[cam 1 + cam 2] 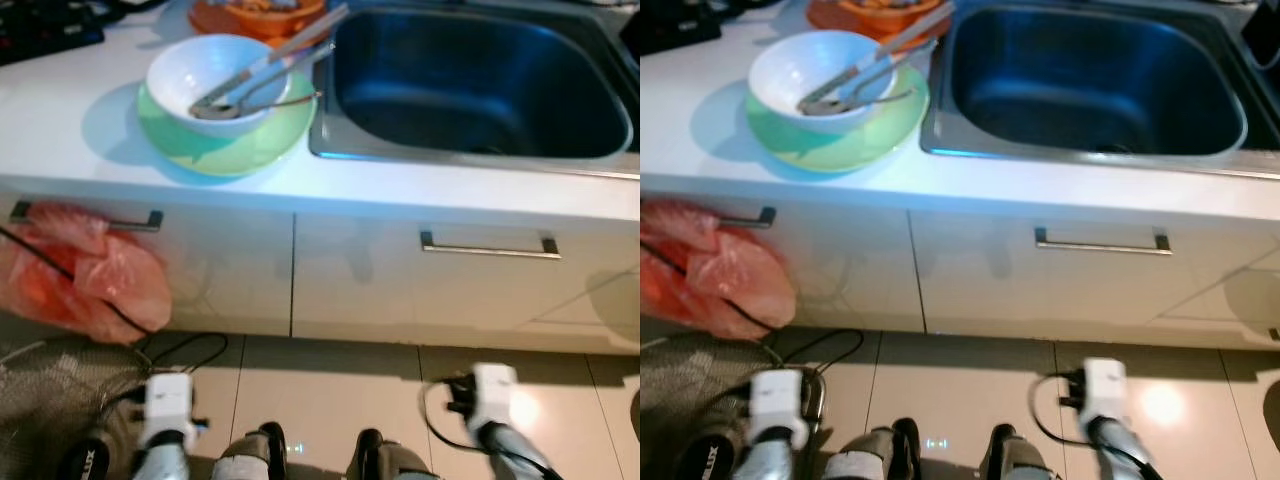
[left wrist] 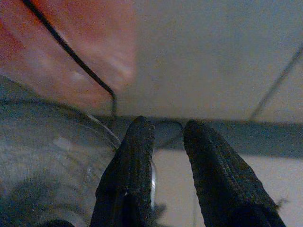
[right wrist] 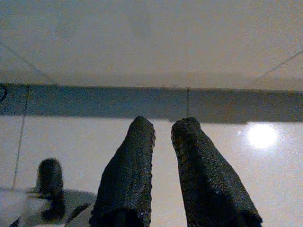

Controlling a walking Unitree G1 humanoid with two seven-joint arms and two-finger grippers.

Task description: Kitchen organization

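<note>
A white bowl [image 1: 215, 75] sits on a pale green plate [image 1: 240, 140] on the white counter, left of the steel sink [image 1: 470, 85]. Metal tongs and a spoon [image 1: 270, 65] rest in the bowl, their handles pointing toward an orange dish [image 1: 255, 15] behind it. Both arms hang low near the floor, far below the counter: the left arm [image 1: 168, 405] and the right arm [image 1: 495, 400]. My left gripper [image 2: 169, 124] is slightly open and holds nothing, facing the cabinet base. Slightly open and holding nothing too, my right gripper [image 3: 164, 123] points at the kickboard.
White cabinet fronts with bar handles [image 1: 490, 247] stand below the counter. A red plastic bag [image 1: 90, 275] hangs from the left handle. A fan's mesh grille [image 1: 50, 400] and a black cable [image 1: 180, 345] lie on the tiled floor at the left.
</note>
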